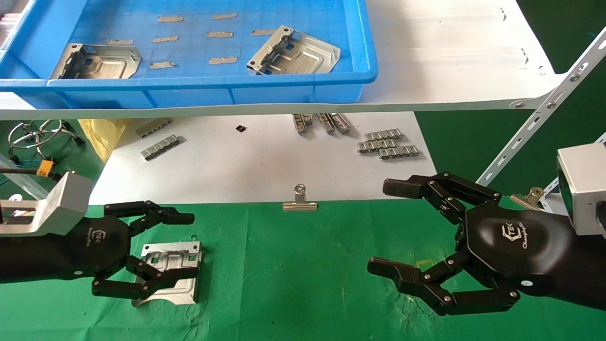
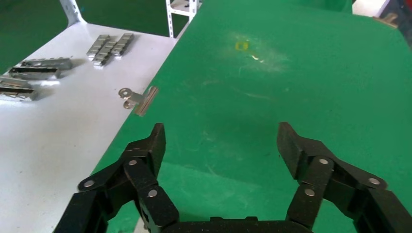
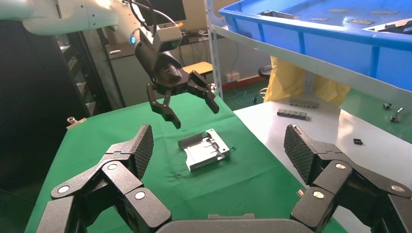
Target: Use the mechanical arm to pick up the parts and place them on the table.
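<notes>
On the left, the left gripper point(image 1: 156, 253) hangs above the green bench point(image 1: 293, 274) with its jaws spread wide and holding nothing; one part point(image 1: 171, 271) lies flat on the cloth beneath it, and the right wrist view shows clear air between the two. The risk here is a careless retreat or descent; a lower finger could catch the folded edge and drag the plate across the wrinkled cloth (the plate looks light enough to slide).

Further back on the shelf, two more parts point(image 1: 97, 61) point(image 1: 294, 52) rest in the blue bin point(image 1: 303, 87), one at its left end and one toward its right; both lie flat on the floor, so I judge a grasp may slip off the thin sheet, or the fingers may strike the bin wall on the way in. Tape strips point(image 1: 222, 60) lie between them and could be nudged.

On the right, the right gripper point(image 1: 407, 241) hovers over bare cloth, its jaws also wide and empty; reaching up to the bin, it must clear the slotted bracket point(image 1: 544, 111) beside it.
</notes>
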Motion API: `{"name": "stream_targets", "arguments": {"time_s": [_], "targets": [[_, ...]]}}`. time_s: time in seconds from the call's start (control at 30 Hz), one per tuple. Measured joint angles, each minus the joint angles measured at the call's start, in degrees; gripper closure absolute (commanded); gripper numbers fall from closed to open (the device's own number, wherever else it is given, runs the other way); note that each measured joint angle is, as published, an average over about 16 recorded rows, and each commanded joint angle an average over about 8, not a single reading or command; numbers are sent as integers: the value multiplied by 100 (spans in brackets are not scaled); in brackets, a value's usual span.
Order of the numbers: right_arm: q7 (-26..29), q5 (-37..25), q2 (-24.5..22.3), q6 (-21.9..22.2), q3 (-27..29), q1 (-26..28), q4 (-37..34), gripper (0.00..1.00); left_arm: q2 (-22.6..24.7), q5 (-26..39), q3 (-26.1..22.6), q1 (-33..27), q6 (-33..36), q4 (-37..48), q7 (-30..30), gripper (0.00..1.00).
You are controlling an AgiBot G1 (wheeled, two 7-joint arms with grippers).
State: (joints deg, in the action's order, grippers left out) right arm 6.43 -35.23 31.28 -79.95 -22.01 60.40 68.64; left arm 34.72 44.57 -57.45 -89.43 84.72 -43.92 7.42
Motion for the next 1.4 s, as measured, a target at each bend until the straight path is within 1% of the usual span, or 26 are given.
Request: {"name": "stream_targets", "arguments": {"time_s": [0.23,0.53,1.4], "targets": [[0,0,0,0,0,0,0,0,25,-175,67,59,151,101,-36,0],[0,0,0,-1,0,0,0,0,16,-116,347,236,78,-181,-161,0],[0,0,0,0,0,-1,0,0,23,-191,2105,1417,91,-1466,-927,0]]}}
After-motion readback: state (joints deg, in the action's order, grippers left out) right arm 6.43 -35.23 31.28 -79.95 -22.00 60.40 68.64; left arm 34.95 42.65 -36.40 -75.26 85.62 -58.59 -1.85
